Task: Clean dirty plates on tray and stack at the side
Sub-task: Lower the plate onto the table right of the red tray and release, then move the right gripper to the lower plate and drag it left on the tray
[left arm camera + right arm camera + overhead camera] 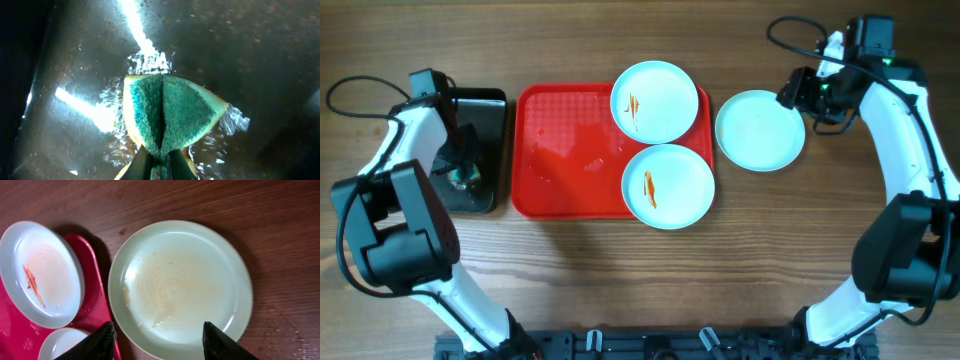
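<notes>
- Black tray (485, 105), far left: left gripper (160, 159) clamped on a wet green sponge (170, 115).
- Red tray (560, 150), centre: upper plate (655, 102) and lower plate (668, 186) (both pale, orange-smeared) overhang its back and front edges.
- Wooden table (620, 280), right: third plate (760, 130), faintly streaked, just beside the tray; right gripper (157, 334) above it, fingers apart.

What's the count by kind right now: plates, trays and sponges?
Plates: 3, two with orange smears on the red tray, one beside it
Trays: 2, the red tray and a black tray
Sponge: 1, green, over the black tray
Total: 6
</notes>
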Robot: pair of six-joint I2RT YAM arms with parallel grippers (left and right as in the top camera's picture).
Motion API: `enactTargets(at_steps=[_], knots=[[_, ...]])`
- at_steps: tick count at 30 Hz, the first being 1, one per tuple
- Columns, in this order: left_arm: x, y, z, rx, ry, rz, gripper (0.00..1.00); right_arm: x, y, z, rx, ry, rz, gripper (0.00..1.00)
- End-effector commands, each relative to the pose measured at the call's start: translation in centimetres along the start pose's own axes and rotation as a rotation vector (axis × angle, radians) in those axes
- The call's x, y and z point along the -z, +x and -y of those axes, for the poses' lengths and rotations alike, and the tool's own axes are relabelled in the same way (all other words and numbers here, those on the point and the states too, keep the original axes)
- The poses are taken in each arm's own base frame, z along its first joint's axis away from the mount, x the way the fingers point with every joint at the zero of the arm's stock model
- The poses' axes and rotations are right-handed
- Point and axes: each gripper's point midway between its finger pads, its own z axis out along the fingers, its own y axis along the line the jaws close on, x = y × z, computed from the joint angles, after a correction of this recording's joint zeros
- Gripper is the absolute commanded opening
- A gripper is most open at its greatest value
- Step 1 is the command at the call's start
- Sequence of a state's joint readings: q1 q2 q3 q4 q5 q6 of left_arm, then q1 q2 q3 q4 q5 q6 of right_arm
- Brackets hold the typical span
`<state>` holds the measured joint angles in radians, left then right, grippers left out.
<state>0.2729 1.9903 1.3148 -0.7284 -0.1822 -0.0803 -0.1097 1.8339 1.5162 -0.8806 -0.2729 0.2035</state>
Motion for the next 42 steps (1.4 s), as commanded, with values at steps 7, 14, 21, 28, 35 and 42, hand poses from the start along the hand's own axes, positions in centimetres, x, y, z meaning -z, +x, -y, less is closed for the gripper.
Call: enactTargets(at_steps=[7, 14, 21, 28, 35, 42], knots=[[-3.5, 0.8, 1.1, 0.028, 0.085, -0.057, 0.04, 0.4, 0.7, -5.1, 0.096, -0.069, 0.004, 0.57], [-2.7, 0.8, 1.8, 0.030, 0.136, -0.063, 0.04, 0.5, 0.9, -7.9, 0.138, -0.162, 0.007, 0.56], [5.7, -2.7, 0.7, 0.067, 0.155, 0.067, 0.04, 0.8, 1.1, -9.5, 0.149, -0.206, 0.010, 0.56], [11.1, -3.9, -0.1, 0.093, 0.176, 0.191, 0.04, -1.2, 2.7, -12.8, 0.213, -0.159, 0.002, 0.56], [12.0, -1.7, 3.9, 0.069, 0.367, 0.097, 0.04, -2.9, 5.2, -14.1, 0.260, -0.144, -0.074, 0.56], [12.6, -0.4, 6.8, -0.004, 0.385, 0.072, 0.04, -4.5, 5.8, -13.9, 0.260, -0.122, -0.106, 0.56]])
